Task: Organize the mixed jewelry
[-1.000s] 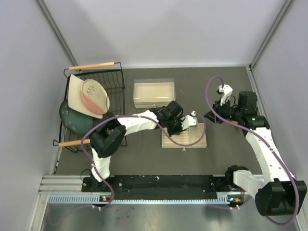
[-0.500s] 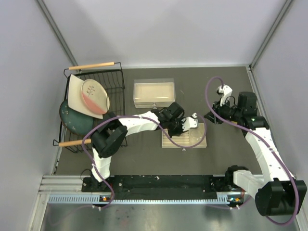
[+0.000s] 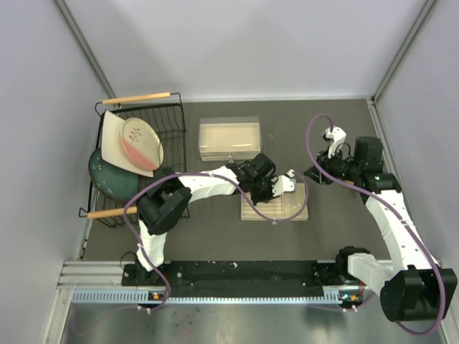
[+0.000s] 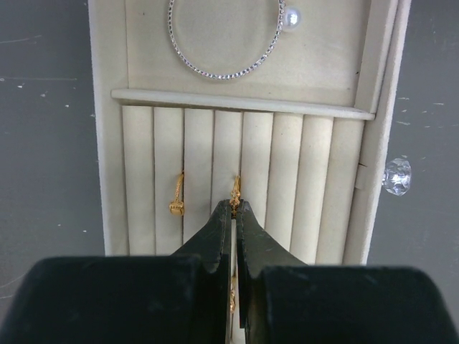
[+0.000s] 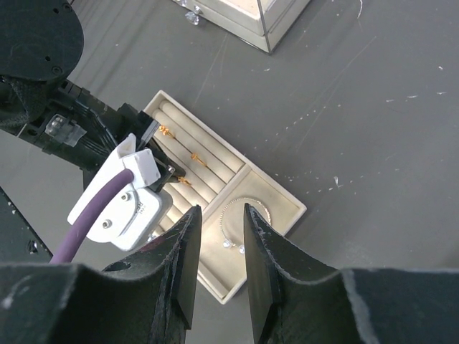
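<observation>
A dark grey table (image 3: pixel 215 236) between pale walls is my work surface, and the beige slotted tray (image 4: pixel 107 179) lies at its middle. My left gripper (image 4: pixel 234 209) is low over the ring slots, its fingers pinched almost together on a gold ring (image 4: pixel 234 193) that stands at their tips in a groove near the middle. A second ring (image 4: pixel 177 199) sits two grooves to the left, and the silver bracelet (image 4: pixel 226 43) lies in the wide compartment beyond the divider. My right gripper (image 5: pixel 217 272) hangs spread and empty, off to the tray's right. I judge I am seating this ring: the next move calls for a slight press so it wedges between the rolls, then a small opening and a straight lift that does not drag it out. My own fingers cover the near end of the slots. A glint of gold lower between them I cannot identify. The bracelet's far arc is cut off, and from overhead the rings are too small to see.
</observation>
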